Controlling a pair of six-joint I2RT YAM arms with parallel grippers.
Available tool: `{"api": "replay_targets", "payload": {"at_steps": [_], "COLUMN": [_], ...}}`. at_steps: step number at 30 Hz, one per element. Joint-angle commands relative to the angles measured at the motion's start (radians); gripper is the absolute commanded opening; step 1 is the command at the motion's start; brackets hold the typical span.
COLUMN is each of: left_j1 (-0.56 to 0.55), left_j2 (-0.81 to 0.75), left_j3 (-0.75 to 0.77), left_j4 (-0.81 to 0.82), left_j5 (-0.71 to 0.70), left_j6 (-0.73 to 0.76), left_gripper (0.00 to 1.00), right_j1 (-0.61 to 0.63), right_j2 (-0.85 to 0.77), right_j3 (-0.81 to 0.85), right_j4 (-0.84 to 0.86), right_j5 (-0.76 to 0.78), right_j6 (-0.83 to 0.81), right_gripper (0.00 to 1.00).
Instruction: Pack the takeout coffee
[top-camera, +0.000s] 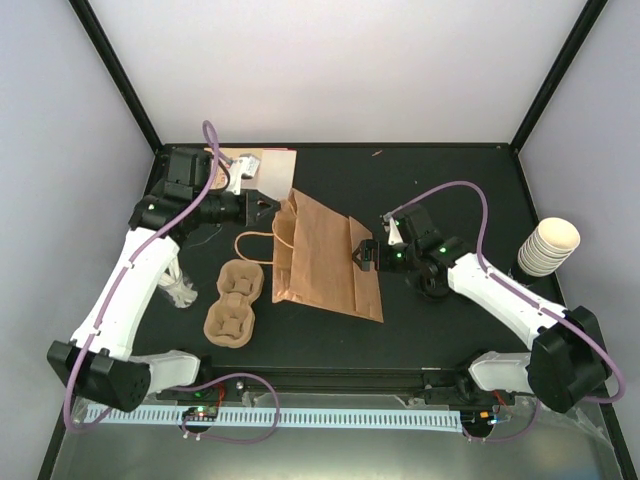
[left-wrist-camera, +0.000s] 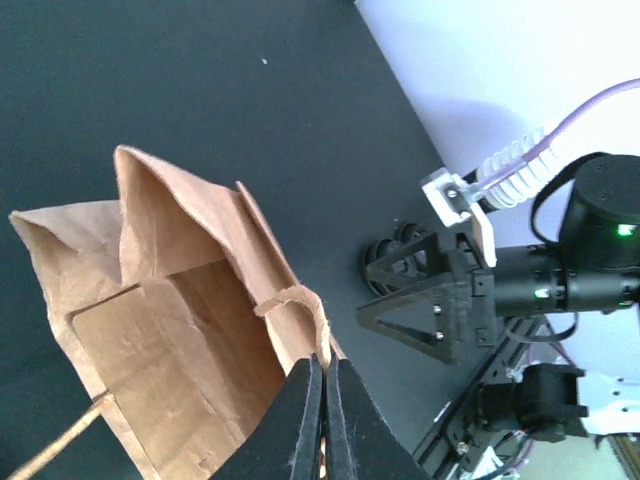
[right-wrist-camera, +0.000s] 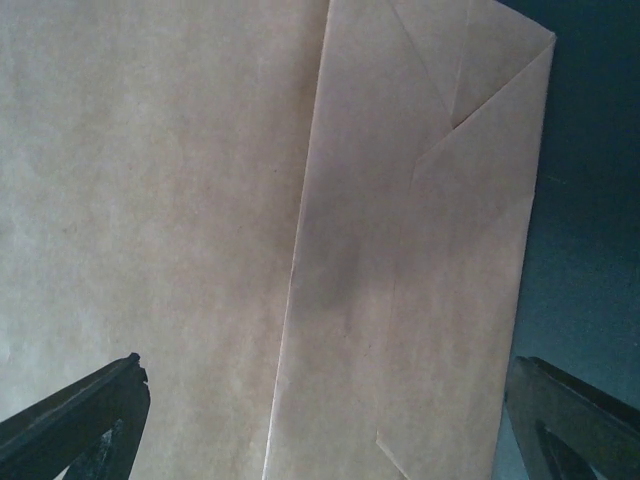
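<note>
A brown paper bag (top-camera: 325, 260) lies on its side on the black table, its mouth toward the left. My left gripper (top-camera: 266, 208) is shut on the upper rope handle at that mouth, and the left wrist view shows the left gripper (left-wrist-camera: 325, 372) pinching the curved paper handle at the rim, with the bag (left-wrist-camera: 180, 330) open beside it. My right gripper (top-camera: 362, 255) hovers open over the bag's bottom end. In the right wrist view the bag (right-wrist-camera: 200, 200) fills the frame between the wide jaws of the right gripper (right-wrist-camera: 325, 365). The takeout coffee is out of view.
Brown pulp cup trays (top-camera: 233, 300) sit left of the bag, near its rope handle (top-camera: 250, 245). A stack of lidless cream cups (top-camera: 548, 247) stands at the right edge. A pale object (top-camera: 180, 290) is half hidden under my left forearm. A brown board (top-camera: 268, 165) lies at the back left.
</note>
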Motion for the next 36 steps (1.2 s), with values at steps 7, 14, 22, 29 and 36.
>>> {"api": "replay_targets", "payload": {"at_steps": [7, 14, 22, 29, 36], "left_j1": [-0.002, -0.003, -0.002, -0.002, -0.002], "left_j2": [-0.098, -0.11, -0.123, -0.122, -0.125], "left_j3": [-0.064, -0.068, -0.076, -0.074, -0.07], "left_j4": [0.095, 0.086, 0.081, 0.067, 0.065], "left_j5": [0.094, 0.091, 0.085, 0.077, 0.074], "left_j6": [-0.102, -0.105, -0.098, -0.087, -0.084], "left_gripper": [0.02, 0.02, 0.03, 0.03, 0.03], "right_j1": [0.087, 0.22, 0.234, 0.245, 0.254], "right_j2": [0.001, 0.089, 0.16, 0.185, 0.232], "right_j3": [0.06, 0.188, 0.208, 0.214, 0.241], "right_j4": [-0.007, -0.146, -0.204, -0.206, -0.231], "right_j5": [-0.025, 0.169, 0.32, 0.31, 0.329], "right_j6": [-0.037, 0.007, 0.021, -0.019, -0.041], "right_gripper": [1.0, 1.0, 0.84, 0.76, 0.59]}}
